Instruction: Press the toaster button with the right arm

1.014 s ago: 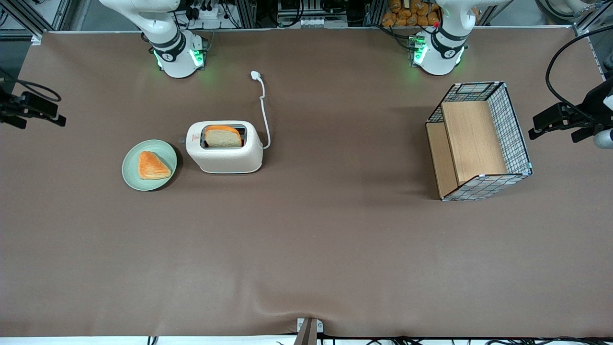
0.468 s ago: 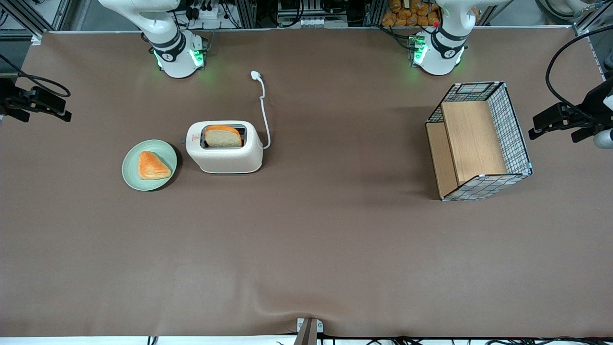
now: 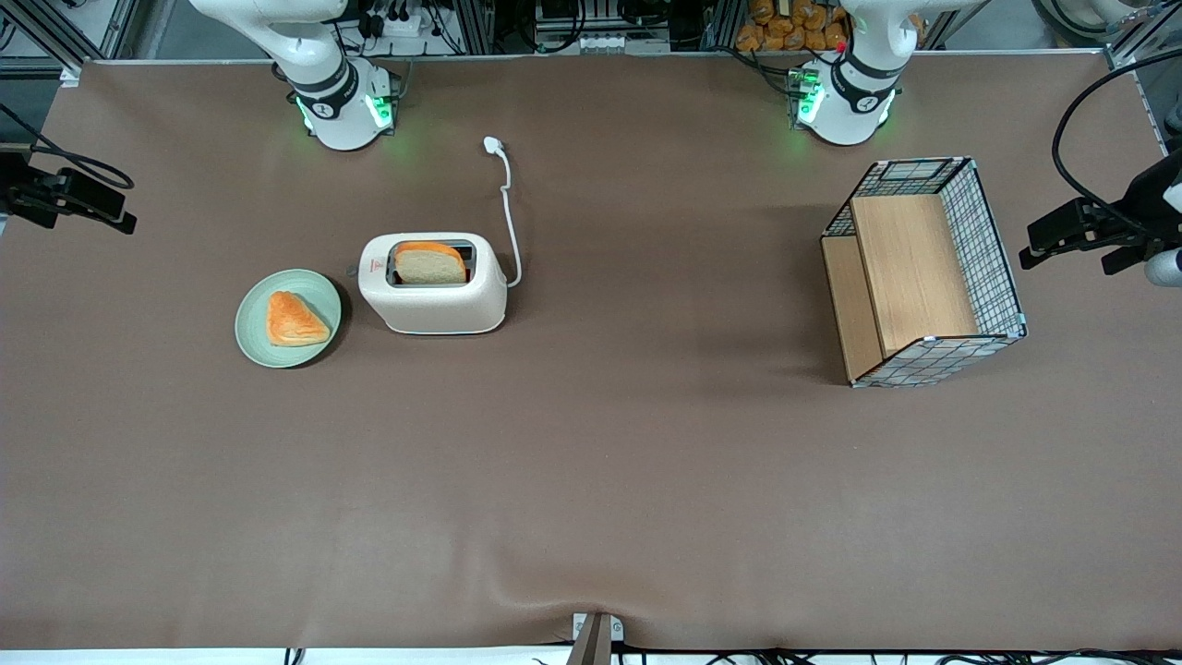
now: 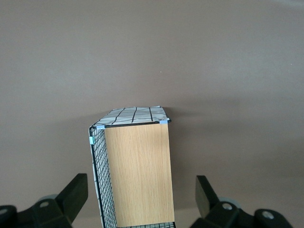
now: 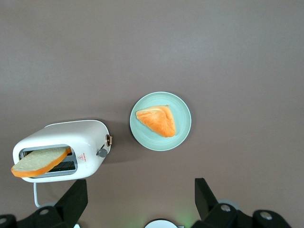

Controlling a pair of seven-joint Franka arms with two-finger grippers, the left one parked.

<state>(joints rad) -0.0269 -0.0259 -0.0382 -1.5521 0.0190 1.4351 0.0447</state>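
The cream-white toaster [image 3: 432,283] stands on the brown table with a slice of bread [image 3: 430,264] in its slot. Its white cord [image 3: 507,208] runs away from the front camera. The small grey button [image 3: 351,272] sticks out of the narrow red-logo end that faces the plate. My right gripper [image 3: 78,211] hangs high at the working arm's end of the table, well apart from the toaster. In the right wrist view the toaster [image 5: 61,149] and its button [image 5: 101,152] lie below the gripper [image 5: 140,199], whose fingers [image 5: 73,199] are wide open and empty.
A pale green plate [image 3: 254,319] with a triangular orange pastry [image 3: 294,320] lies beside the toaster's button end; it also shows in the right wrist view [image 5: 183,130]. A wire-and-wood basket [image 3: 923,272] stands toward the parked arm's end.
My right gripper has shifted a little farther from the front camera. Toaster, bread and plate have not moved.
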